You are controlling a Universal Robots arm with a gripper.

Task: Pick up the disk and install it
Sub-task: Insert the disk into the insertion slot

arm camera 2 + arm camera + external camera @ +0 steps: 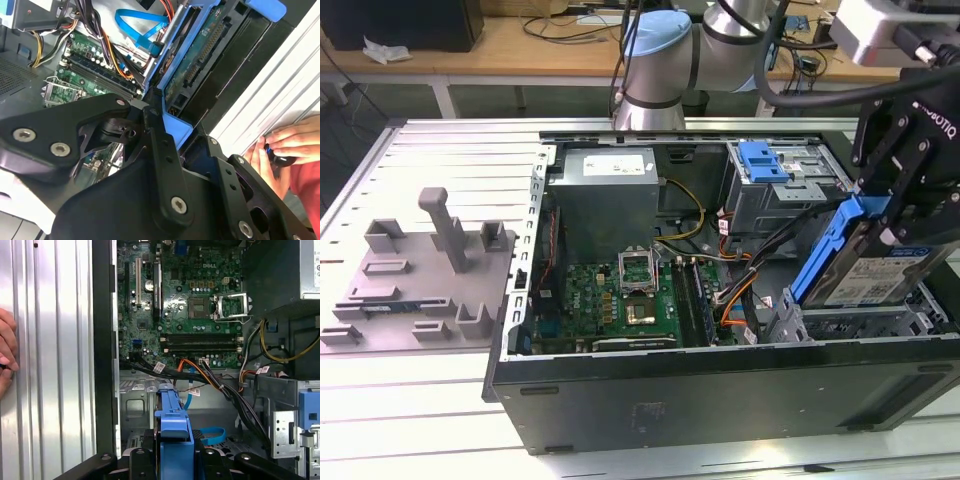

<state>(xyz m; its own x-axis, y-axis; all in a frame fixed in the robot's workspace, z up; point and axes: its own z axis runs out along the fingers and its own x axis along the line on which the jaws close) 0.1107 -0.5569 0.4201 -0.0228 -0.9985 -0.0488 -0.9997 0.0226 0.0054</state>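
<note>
Exterior view's left: grey fixture [420, 270] on tabletop [410, 420], just beside open case [720, 385]. Middle – motherboard [620, 295] uncovered. Right – my hand [898, 222] clamped on disk [875, 278], tilted above drive bay [850, 325], blue-framed edge toward motherboard, near case's end wall.

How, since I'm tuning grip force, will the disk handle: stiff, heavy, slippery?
Likely rigid: the disk is a metal slab in a blue frame. Probably dense for its size. It hangs tilted in the gripper, so smooth plastic might slip.

Exterior view high, looking down over the whole open case [720, 390], my two wrist views close inside, sharing motherboard [175, 305] [85, 70] and disk [172, 430] [205, 50].
</note>
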